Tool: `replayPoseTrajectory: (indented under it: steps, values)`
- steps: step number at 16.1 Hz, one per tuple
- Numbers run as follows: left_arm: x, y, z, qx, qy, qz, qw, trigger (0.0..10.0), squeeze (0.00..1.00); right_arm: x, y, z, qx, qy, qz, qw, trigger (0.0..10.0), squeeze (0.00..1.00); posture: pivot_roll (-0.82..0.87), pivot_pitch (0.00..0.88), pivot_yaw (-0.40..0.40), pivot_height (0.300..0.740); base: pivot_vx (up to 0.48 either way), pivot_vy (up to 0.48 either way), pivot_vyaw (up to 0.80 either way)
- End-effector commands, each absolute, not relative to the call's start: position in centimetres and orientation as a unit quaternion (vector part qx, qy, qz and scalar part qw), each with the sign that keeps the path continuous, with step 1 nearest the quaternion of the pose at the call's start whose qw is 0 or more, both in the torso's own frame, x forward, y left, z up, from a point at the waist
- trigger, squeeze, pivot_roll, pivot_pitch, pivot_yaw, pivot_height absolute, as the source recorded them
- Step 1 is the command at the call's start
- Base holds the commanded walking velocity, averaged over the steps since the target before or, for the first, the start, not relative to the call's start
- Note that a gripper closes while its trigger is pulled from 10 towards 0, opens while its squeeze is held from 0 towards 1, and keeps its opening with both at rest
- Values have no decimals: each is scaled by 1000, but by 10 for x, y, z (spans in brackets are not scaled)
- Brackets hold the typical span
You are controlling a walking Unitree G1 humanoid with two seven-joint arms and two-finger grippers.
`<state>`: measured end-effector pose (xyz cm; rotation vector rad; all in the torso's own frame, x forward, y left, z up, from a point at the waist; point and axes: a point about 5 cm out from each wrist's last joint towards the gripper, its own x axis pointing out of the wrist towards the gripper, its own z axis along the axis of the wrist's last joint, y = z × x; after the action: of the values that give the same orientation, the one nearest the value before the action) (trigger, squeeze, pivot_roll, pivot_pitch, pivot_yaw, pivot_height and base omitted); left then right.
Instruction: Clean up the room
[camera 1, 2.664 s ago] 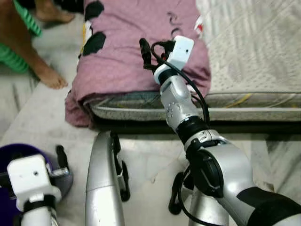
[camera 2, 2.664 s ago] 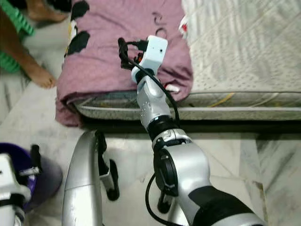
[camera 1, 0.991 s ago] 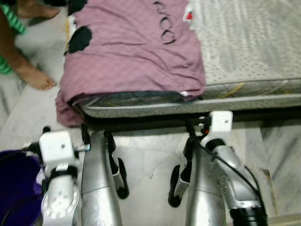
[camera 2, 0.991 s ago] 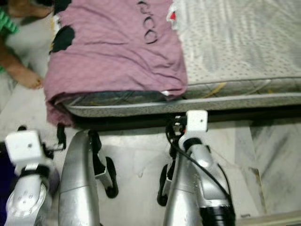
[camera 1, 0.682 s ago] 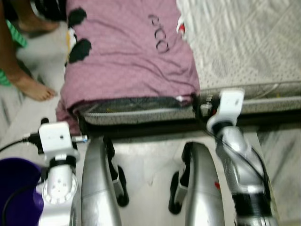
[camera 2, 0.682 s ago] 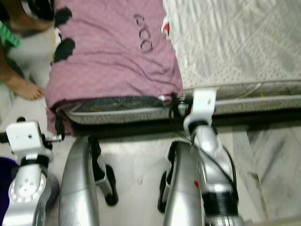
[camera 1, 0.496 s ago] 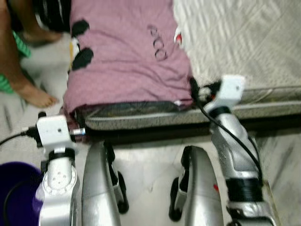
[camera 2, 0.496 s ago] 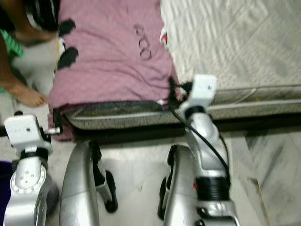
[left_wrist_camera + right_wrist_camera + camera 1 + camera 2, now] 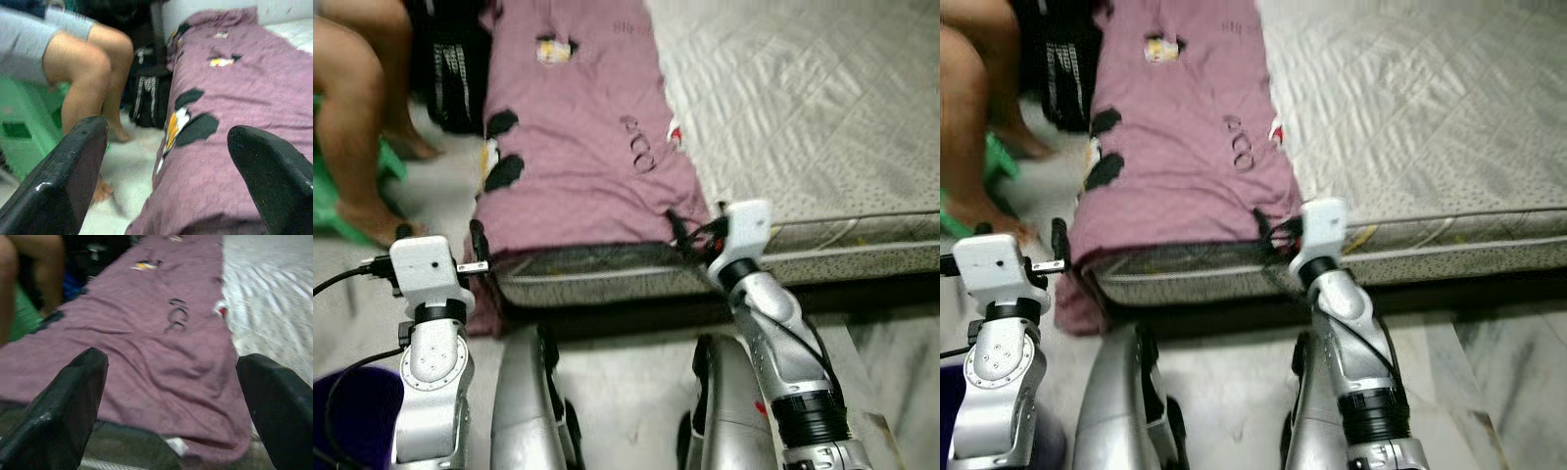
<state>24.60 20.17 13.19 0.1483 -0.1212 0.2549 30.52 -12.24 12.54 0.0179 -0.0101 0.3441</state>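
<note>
Left eye view is showing the robot standing at the foot of a low mattress (image 9: 822,147), with a mauve blanket (image 9: 587,166) lying along the mattress's left side and spilling over its near-left corner toward the floor (image 9: 636,382). The right gripper (image 9: 677,227) is reaching to the blanket's near edge, where the cloth is folding over the mattress rim; in the right wrist view its two black fingers (image 9: 63,406) are standing wide apart, with the blanket's hem between them and nothing gripped. The left gripper (image 9: 478,245) is hovering just beside the hanging corner of the blanket at the mattress's left end, its jaws also spread open and empty in the left wrist view.

A person is sitting to the left, a bare leg (image 9: 88,73) showing near a dark bag (image 9: 146,98) on the floor, close to the left gripper. A purple bin (image 9: 352,421) is sitting at the robot's lower left.

The blanket is looking thin, soft and light, printed with black patches and small motifs; it is likely going to sag and drag rather than hold any shape. Judging from its lie, the best hold is probably the doubled near hem, pinching a bunched fold at each of the two near corners so the cloth is lifting evenly instead of slipping free.
</note>
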Motion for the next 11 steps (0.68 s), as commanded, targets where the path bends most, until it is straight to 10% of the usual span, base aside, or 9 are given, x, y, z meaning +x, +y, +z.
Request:
replayPoseTrajectory:
  steps: [1,11]
  values:
    - [246,201,128,79,-57,119,988,10000,0,304,-115,127,-2,-15,192,981,10000,0,-30,22,51,530,0,0,0]
    - [248,206,127,68,-71,135,986,10000,0,319,-90,149,89,-67,178,978,10000,0,-36,18,23,575,0,0,0]
